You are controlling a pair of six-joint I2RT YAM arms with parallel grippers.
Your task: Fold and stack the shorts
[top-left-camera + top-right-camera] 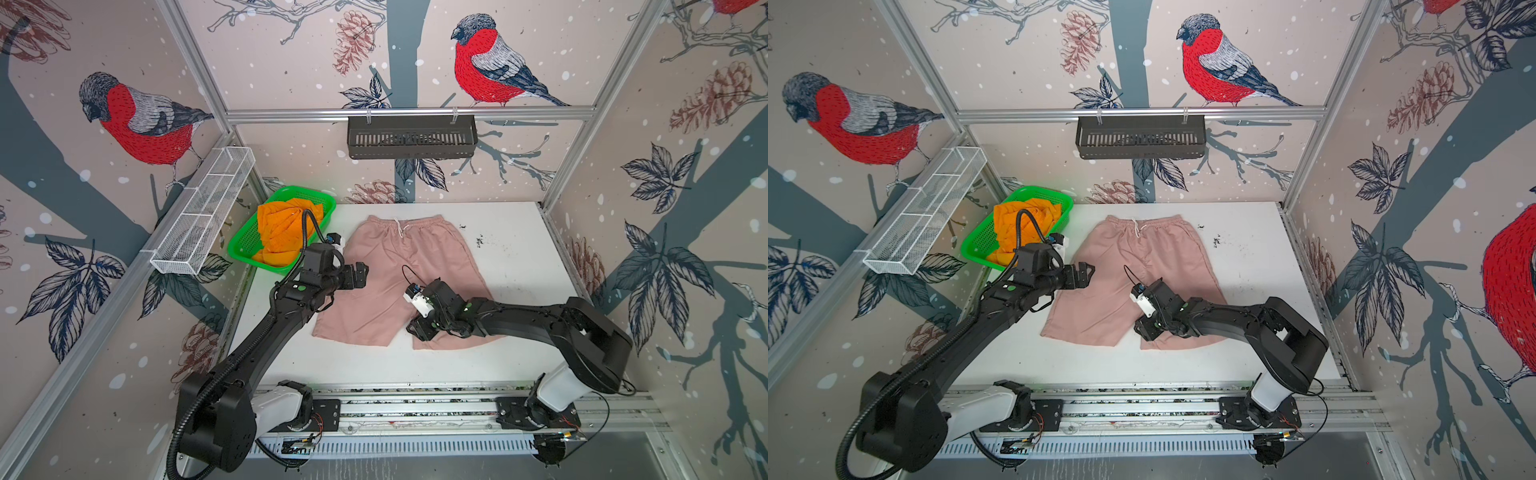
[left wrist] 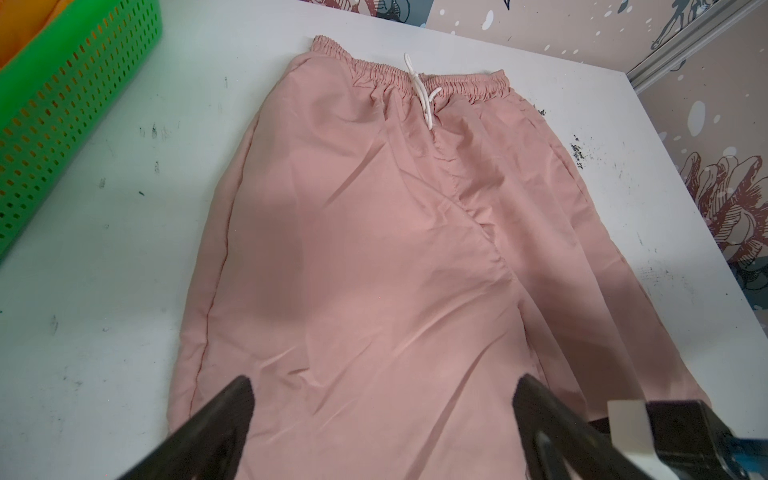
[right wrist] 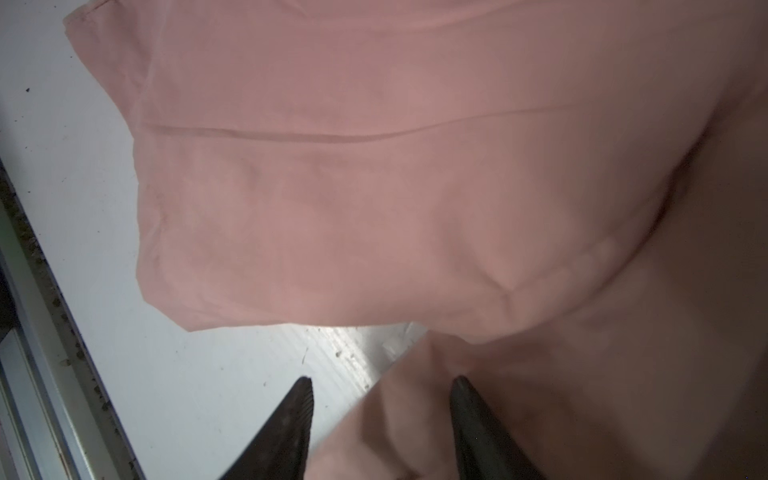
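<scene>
The pink shorts point(image 1: 399, 266) point(image 1: 1133, 266) lie spread flat on the white table point(image 1: 519, 257), waistband and white drawstring point(image 1: 400, 228) point(image 2: 422, 89) toward the back wall. The orange shorts point(image 1: 282, 232) point(image 1: 1013, 224) sit crumpled in the green basket point(image 1: 245, 245) point(image 2: 62, 104) at the back left. My left gripper point(image 1: 359, 274) point(image 1: 1086, 274) point(image 2: 384, 386) hovers wide open above the pink shorts' left side, holding nothing. Low at the right leg's inner hem corner, my right gripper point(image 1: 419, 326) point(image 1: 1144, 328) point(image 3: 382, 382) has its jaws partly apart, with the pink hem edge point(image 3: 395, 415) lying between them.
A black slotted basket point(image 1: 411, 137) hangs on the back wall and a white wire basket point(image 1: 203, 212) on the left wall. Aluminium rails point(image 1: 415, 407) run along the table's front edge. Dark specks point(image 1: 480, 241) mark the table right of the shorts.
</scene>
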